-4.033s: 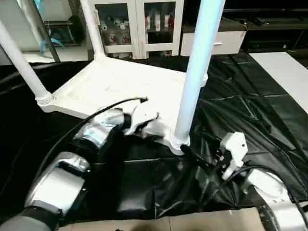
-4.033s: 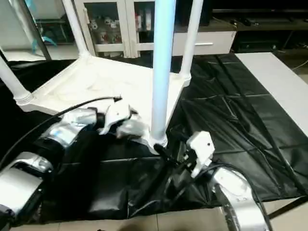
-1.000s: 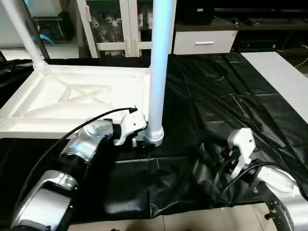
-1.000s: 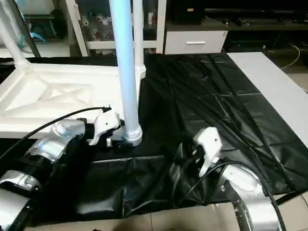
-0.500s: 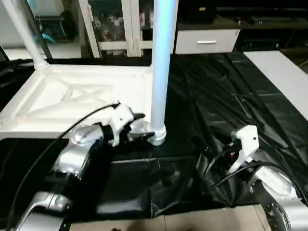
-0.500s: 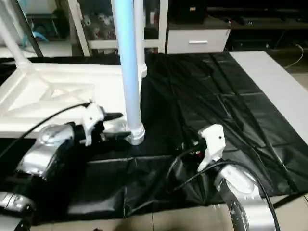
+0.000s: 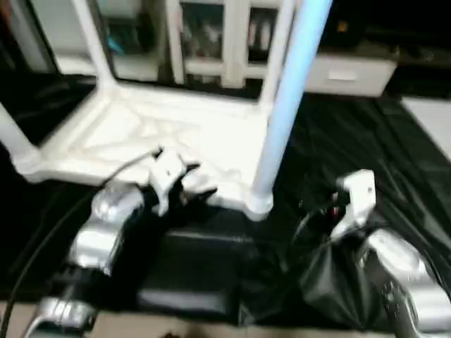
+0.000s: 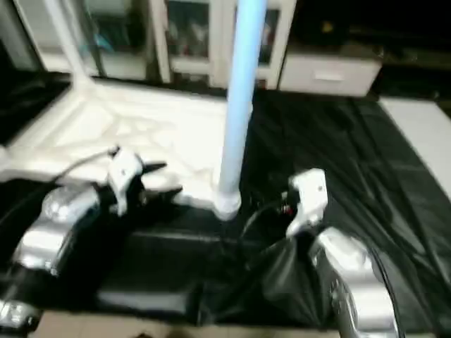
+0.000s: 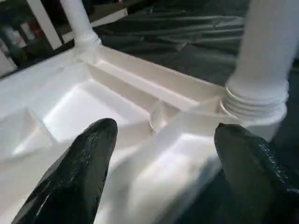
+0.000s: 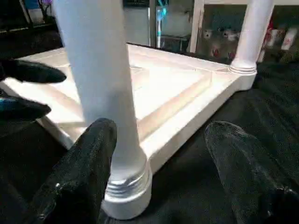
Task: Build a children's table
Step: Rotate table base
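Children's table [image 7: 162, 137] upside down on a black plastic sheet [image 7: 394, 162], ribbed underside up, legs standing in the corner sockets. Nearest leg [image 7: 285, 98] upright in the near corner socket [image 7: 257, 204], threaded collar visible just above the socket rim [image 9: 254, 100]; further legs at the far corners [image 10: 252, 32] and at the near corner on the robot's left [image 7: 14, 144]. Left gripper [image 9: 163, 140] at the top's near edge just beside that socket, jaws apart, black fingers [image 9: 79, 172] spread over the ribbed rim without clamping anything. Right gripper [image 10: 159, 135] low over the sheet near the same leg, jaws apart, the leg's base just ahead of them, not gripped. White cabinet with glass doors [image 7: 211, 35] behind the table, across the floor.
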Controlling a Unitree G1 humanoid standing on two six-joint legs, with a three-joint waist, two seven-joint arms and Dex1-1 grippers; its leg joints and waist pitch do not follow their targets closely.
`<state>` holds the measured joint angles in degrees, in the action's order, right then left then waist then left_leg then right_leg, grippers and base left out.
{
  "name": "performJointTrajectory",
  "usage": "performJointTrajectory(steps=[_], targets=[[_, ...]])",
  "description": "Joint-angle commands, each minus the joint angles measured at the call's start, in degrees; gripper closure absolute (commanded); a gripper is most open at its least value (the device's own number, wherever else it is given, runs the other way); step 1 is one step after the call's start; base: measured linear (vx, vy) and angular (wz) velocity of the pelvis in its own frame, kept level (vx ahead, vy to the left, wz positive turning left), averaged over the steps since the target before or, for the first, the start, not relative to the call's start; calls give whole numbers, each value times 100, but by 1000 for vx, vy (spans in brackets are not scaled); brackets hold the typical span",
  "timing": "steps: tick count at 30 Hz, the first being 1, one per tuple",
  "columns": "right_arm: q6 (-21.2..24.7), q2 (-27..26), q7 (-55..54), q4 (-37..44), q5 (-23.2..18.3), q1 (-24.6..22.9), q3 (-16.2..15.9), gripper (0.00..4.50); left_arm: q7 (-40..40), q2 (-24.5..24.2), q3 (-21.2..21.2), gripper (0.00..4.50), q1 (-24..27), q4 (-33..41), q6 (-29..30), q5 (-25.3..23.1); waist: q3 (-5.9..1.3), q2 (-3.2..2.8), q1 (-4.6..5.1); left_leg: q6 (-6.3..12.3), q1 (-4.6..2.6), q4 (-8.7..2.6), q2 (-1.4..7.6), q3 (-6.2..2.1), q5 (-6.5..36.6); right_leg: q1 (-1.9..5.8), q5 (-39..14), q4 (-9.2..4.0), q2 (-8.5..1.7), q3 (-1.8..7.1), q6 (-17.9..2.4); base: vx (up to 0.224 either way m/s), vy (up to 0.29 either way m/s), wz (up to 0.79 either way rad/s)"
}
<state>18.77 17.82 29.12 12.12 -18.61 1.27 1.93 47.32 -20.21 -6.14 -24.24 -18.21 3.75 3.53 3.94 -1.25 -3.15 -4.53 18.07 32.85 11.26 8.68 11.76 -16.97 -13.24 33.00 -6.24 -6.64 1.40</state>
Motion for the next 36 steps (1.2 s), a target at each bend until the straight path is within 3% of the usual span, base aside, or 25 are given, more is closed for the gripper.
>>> performJointTrajectory(steps=[1,2,3,4,5,6,7,8,9,11,12,13,14,15,16,18,19,20,21,24,26,27,31,34,36], targets=[[-4,87,31,-50,-48,-65,189,118,5,70,-168,74,-54,112,43,-77,-405,35,-10,331,136,-488,112,29,1927,227,-1466,-432,-231,324,-1260,120,28,-5],[-4,87,31,-50,-48,-65,189,118,5,70,-168,74,-54,112,43,-77,-466,27,-21,469,157,-422,96,45,1246,224,-827,-354,-220,332,-1324,98,21,-3],[-34,103,21,-102,-31,-81,228,118,-36,99,-193,74,-51,98,39,-111,-657,66,29,1000,230,-138,-15,-24,-1134,201,1704,52,-104,332,-1475,98,21,-3],[-32,116,7,-111,-18,-91,253,118,-47,102,-211,74,-43,123,80,-138,-676,230,50,1215,249,-52,-47,-38,-1972,157,2613,149,-51,347,-1443,111,13,-6],[-31,122,2,-115,-13,-95,264,118,-52,104,-219,74,-39,134,98,-150,-676,230,50,1215,249,-52,-47,-38,-1972,157,2613,149,-51,347,-1443,61,4,-3],[-19,117,-82,-177,42,-72,279,118,-105,109,-210,74,-13,121,144,-176,-804,23,50,1453,87,240,-145,-179,-4385,-97,4755,435,124,365,-1257,104,4,1],[9,130,-129,-176,82,-55,274,118,-125,99,-226,74,4,110,166,-214,-780,85,75,1451,85,283,-113,-214,-4631,-196,4624,406,99,435,-1118,0,0,0],[9,130,-129,-176,82,-55,274,118,-125,99,-226,74,4,110,166,-214,-767,102,40,1392,127,271,-133,-174,-4318,-184,4456,376,78,460,-1106,0,0,0],[41,150,-60,-93,-6,-66,293,118,-152,125,-233,74,-10,80,221,-219,-699,153,-3,1138,311,131,-123,-88,-2838,-82,3924,306,-11,524,-1121,0,0,0],[20,264,130,-65,-64,-146,285,118,-146,157,-303,74,-116,-154,128,-261,-628,183,-44,992,313,43,-25,-39,-1796,-117,3193,217,-71,550,-1251,-85,-6,0],[-10,412,258,-159,-8,-169,246,118,169,62,-374,74,-237,-376,106,-188,-503,194,-73,750,300,-104,82,21,-279,-139,1337,60,-129,569,-1435,-100,-12,-1],[-10,412,258,-159,-8,-169,246,118,169,62,-374,74,-237,-376,106,-188,-472,169,-80,631,274,-144,113,22,109,-162,777,26,-137,575,-1443,-113,-18,-2],[30,476,426,-151,-102,-114,216,118,676,-67,-386,58,-402,-528,198,13,-447,225,-70,527,239,-175,142,44,474,-191,296,-24,-142,587,-1433,-125,-16,2],[9,505,484,-185,-81,-73,185,118,894,-147,-411,47,-533,-683,221,54,-381,75,-75,133,157,-257,152,62,1409,-289,-999,-119,-145,619,-1316,-125,-16,2],[3,509,493,-193,-74,-66,179,118,931,-162,-417,39,-558,-715,221,58,-360,114,-53,25,165,-283,153,57,1628,-288,-1248,-152,-145,616,-1254,-124,-16,0],[139,674,735,-86,-202,-3,184,118,1320,-201,-501,27,-837,-872,423,95,-312,40,-47,-302,114,-350,142,0,2425,-299,-2173,-251,-161,607,-978,-116,0,-4],[139,674,735,-86,-202,-3,184,118,1320,-201,-501,16,-837,-872,423,95,-312,40,-47,-302,114,-350,142,0,2425,-299,-2173,-251,-161,607,-978,-101,19,-1],[101,777,927,-110,-235,-41,166,118,1463,-183,-612,16,-977,-1038,390,3,-321,184,-42,-258,115,-338,149,23,2371,-319,-2235,-288,-169,625,-933,-82,11,4],[81,916,1107,-174,-213,-68,119,118,1646,-170,-807,2,-1188,-1324,268,-174,-333,220,-78,-143,125,-326,150,55,2031,-335,-2235,-300,-184,654,-879,-82,11,4],[177,923,1169,-162,-285,-33,72,118,1716,-127,-900,2,-1396,-1661,148,-271,-371,109,-73,-116,182,-340,146,63,1601,-303,-1773,-269,-171,659,-909,-21,-1,1],[158,957,1271,-114,-305,-40,33,118,1723,-102,-968,2,-1488,-1803,98,-353,-388,124,-63,-100,232,-366,136,47,1622,-275,-1648,-249,-156,624,-953,0,0,0],[138,1018,1407,-71,-323,-43,-1,118,1680,-42,-1065,2,-1670,-2075,-18,-488,-398,182,-47,-98,228,-358,122,49,1825,-295,-1808,-272,-141,614,-923,0,0,0],[126,1012,1442,-204,-304,77,-36,118,1454,76,-1231,2,-2087,-2796,-263,-826,-429,192,-79,8,241,-328,132,72,1502,-319,-1325,-248,-154,637,-1064,0,0,0],[161,1010,1463,-83,-308,64,-135,118,1315,130,-1215,2,-2325,-3278,-406,-865,-468,159,-89,95,276,-285,122,83,1019,-278,-560,-169,-144,631,-1224,0,0,0],[198,1084,1561,47,-339,-6,-149,118,1401,126,-1254,2,-2453,-3481,-456,-912,-524,63,-108,202,289,-238,112,74,626,-243,325,-66,-124,623,-1438,0,0,0]])
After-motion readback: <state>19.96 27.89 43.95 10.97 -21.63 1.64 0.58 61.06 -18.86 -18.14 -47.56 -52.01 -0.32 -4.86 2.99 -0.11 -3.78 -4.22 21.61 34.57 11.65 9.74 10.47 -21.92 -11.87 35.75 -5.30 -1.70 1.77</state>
